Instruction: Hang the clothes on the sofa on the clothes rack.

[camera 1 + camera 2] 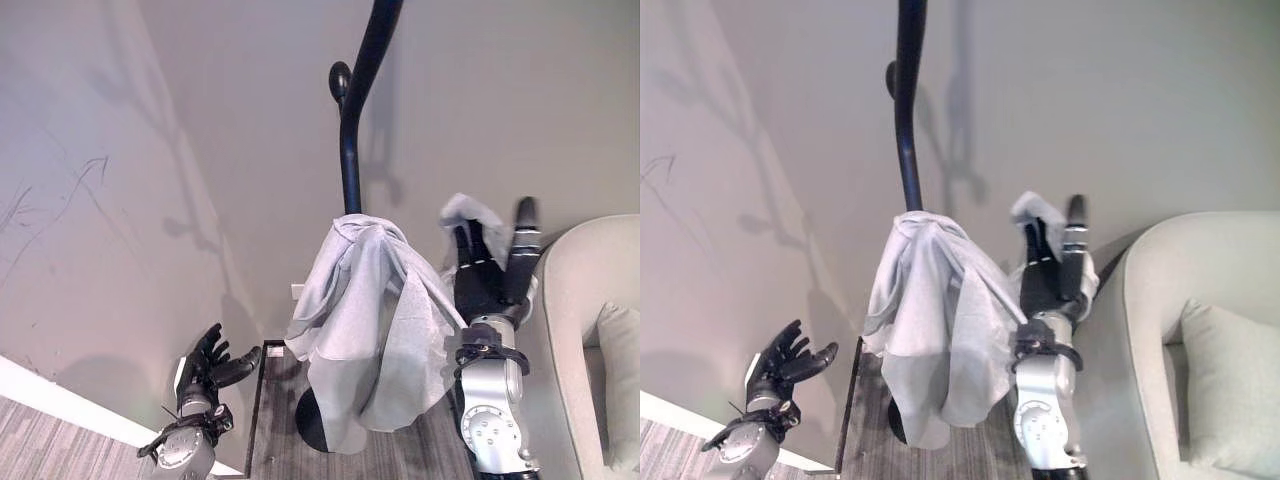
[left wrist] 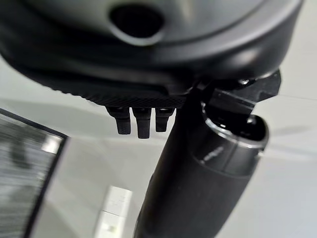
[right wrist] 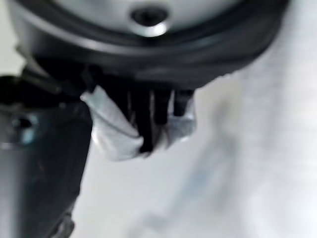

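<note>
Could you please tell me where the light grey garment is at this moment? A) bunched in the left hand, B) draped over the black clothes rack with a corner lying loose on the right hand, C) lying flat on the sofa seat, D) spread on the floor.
B: the light grey garment hangs over the black clothes rack, and a corner of it lies loose on the open right hand.

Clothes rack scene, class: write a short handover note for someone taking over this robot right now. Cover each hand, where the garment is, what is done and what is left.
Right hand: raised beside the rack, fingers spread, a fold of the grey garment lying loose on them.
Left hand: low near the wall, fingers relaxed, holding nothing.
Garment: draped over the black clothes rack, hanging down toward its base; one corner runs to the right hand.
Sofa: to the right, with a cushion on it.
Done: garment is up on the rack.
Left: clear the loose corner off the fingers and withdraw the right hand, probably checking that the drape holds.
</note>
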### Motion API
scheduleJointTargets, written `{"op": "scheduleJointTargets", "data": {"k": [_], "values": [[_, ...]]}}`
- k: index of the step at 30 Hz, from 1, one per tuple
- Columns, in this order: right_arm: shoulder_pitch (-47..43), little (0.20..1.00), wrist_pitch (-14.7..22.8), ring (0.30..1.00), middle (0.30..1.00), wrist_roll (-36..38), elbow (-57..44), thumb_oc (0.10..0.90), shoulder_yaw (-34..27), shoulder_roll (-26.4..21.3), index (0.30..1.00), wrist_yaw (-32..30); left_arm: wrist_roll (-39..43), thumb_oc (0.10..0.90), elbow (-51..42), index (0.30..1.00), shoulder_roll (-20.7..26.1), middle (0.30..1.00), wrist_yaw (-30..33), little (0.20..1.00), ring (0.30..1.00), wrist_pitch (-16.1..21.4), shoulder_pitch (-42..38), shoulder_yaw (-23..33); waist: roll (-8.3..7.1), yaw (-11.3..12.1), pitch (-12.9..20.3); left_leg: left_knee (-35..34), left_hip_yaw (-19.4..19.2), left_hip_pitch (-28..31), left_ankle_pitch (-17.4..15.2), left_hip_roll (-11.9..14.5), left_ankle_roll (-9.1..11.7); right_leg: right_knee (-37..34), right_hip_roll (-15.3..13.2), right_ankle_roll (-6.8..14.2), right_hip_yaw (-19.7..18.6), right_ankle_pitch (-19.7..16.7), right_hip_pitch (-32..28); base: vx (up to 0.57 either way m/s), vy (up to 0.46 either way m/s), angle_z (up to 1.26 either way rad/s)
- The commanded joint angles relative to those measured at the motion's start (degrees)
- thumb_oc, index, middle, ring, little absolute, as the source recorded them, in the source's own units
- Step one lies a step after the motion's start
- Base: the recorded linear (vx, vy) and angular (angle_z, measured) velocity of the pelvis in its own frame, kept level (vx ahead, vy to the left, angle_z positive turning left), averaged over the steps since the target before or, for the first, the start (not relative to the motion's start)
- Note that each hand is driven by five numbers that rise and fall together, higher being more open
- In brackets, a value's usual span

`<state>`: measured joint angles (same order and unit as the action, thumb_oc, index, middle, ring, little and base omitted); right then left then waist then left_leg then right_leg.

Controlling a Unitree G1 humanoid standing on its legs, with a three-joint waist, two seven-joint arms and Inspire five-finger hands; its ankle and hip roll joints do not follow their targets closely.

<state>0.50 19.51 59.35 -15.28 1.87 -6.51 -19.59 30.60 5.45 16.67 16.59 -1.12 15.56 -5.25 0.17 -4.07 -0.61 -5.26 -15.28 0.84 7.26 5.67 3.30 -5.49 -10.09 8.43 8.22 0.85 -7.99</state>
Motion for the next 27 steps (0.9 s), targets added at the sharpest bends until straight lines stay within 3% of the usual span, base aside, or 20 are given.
{"op": "scheduleJointTargets", "data": {"k": [1, 4, 7, 12, 19, 22, 23, 24, 25, 27], "values": [[-3.95, 0.900, 7.18, 0.900, 0.900, 2.33, -5.89, 0.800, -1.37, -1.50, 0.900, 3.19, -2.45, 0.800, -1.62, 0.900, 2.66, 0.900, -0.66, 0.900, 0.900, 5.94, -5.61, 1.48, -1.41, 0.10, 3.12, 0.26, -1.19, 2.73, -6.20, 4.77, 2.82, 3.18, -2.28, 1.41, -0.88, -0.37, 3.04, -0.01, 0.014, -0.14], [-2.84, 0.900, 9.58, 0.900, 0.900, 5.69, -7.11, 0.800, -4.44, 2.37, 0.900, 5.04, -2.96, 0.800, 1.20, 0.900, 1.71, 0.900, -0.80, 0.900, 0.900, 5.57, -4.45, 0.93, -0.63, -0.68, 2.87, 0.26, -1.68, 2.94, -6.38, 4.67, 2.66, 3.65, -2.48, 1.55, -1.05, -0.33, 3.35, 0.00, 0.026, -0.11], [-1.37, 0.900, 14.17, 0.900, 0.900, 16.89, -7.07, 0.800, -3.80, 8.50, 0.900, 9.46, -1.06, 0.800, 4.29, 0.900, 0.39, 0.900, -0.75, 0.900, 0.900, 5.59, -4.18, -0.88, 0.03, -1.40, 2.78, 0.26, -2.03, 3.25, -6.48, 4.65, 2.64, 3.99, -2.68, 1.72, -1.19, -0.32, 3.49, 0.00, 0.024, -0.06], [-1.72, 0.900, 17.63, 0.900, 0.900, 21.21, -7.78, 0.800, -2.23, 10.41, 0.900, 11.30, 0.35, 0.800, 6.07, 0.900, -0.32, 0.900, 0.34, 0.900, 0.900, 5.95, -3.42, -3.01, 0.61, -1.68, 2.65, 0.26, -2.63, 3.51, -6.64, 4.57, 2.60, 3.97, -2.77, 1.87, -1.29, -0.67, 3.78, 0.00, 0.004, -0.01], [0.51, 0.900, 25.58, 0.900, 0.900, 28.33, -7.06, 0.800, 0.12, 13.32, 0.900, 13.92, 5.63, 0.800, 8.43, 0.900, -1.43, 0.900, 1.72, 0.900, 0.900, 7.24, -2.16, -6.94, 1.42, -2.43, 2.67, 0.26, -3.90, 4.49, -6.78, 4.58, 2.73, 4.06, -2.93, 2.17, -1.43, -0.87, 3.80, 0.01, 0.020, -0.11], [2.03, 0.900, 24.90, 0.900, 0.900, 29.42, -4.69, 0.800, 0.39, 12.92, 0.900, 13.54, 6.53, 0.800, 9.04, 0.900, -1.32, 0.900, 1.45, 0.900, 0.900, 7.30, -1.78, -8.06, 1.48, -2.85, 2.59, 0.26, -4.05, 4.59, -6.81, 4.59, 2.83, 4.09, -2.94, 2.28, -1.47, -0.90, 3.82, 0.00, 0.000, 0.00], [3.60, 0.900, 22.25, 0.900, 0.900, 32.10, -0.39, 0.800, 1.32, 12.67, 0.900, 13.71, 6.81, 0.800, 9.80, 0.900, -1.31, 0.900, 1.03, 0.900, 0.900, 7.10, -1.59, -8.72, 1.43, -3.12, 2.58, 0.26, -4.18, 4.70, -6.76, 4.68, 2.96, 4.17, -3.00, 2.31, -1.50, -0.91, 3.83, 0.00, 0.000, 0.00], [3.59, 0.900, 22.20, 0.900, 0.900, 32.37, -0.23, 0.800, 1.30, 12.63, 0.900, 14.00, 6.82, 0.800, 9.81, 0.900, -1.32, 0.900, 1.01, 0.900, 0.900, 7.11, -1.56, -8.71, 1.44, -3.14, 2.60, 0.26, -4.17, 4.70, -6.76, 4.68, 2.96, 4.17, -3.00, 2.31, -1.49, -0.90, 3.82, 0.00, 0.000, 0.00], [4.27, 0.900, 20.10, 0.900, 0.900, 33.76, 2.00, 0.800, 2.41, 11.89, 0.900, 14.37, 6.82, 0.800, 10.18, 0.900, -1.13, 0.900, 0.59, 0.900, 0.900, 7.06, -1.66, -9.12, 1.36, -3.22, 2.52, 0.26, -4.23, 4.73, -6.75, 4.69, 3.04, 4.26, -3.03, 2.31, -1.50, -0.91, 3.83, -0.01, 0.003, -0.04], [4.95, 0.900, 11.22, 0.900, 0.900, 37.50, 9.86, 0.800, 6.35, 10.11, 0.900, 17.08, 5.82, 0.800, 10.32, 0.900, -0.45, 0.900, -0.91, 0.900, 0.900, 6.25, -2.21, -10.19, 0.94, -2.63, 2.15, 0.26, -3.80, 4.93, -6.84, 4.61, 3.24, 4.44, -3.21, 2.26, -1.07, -0.55, 3.36, -0.01, 0.000, -0.02]]}}
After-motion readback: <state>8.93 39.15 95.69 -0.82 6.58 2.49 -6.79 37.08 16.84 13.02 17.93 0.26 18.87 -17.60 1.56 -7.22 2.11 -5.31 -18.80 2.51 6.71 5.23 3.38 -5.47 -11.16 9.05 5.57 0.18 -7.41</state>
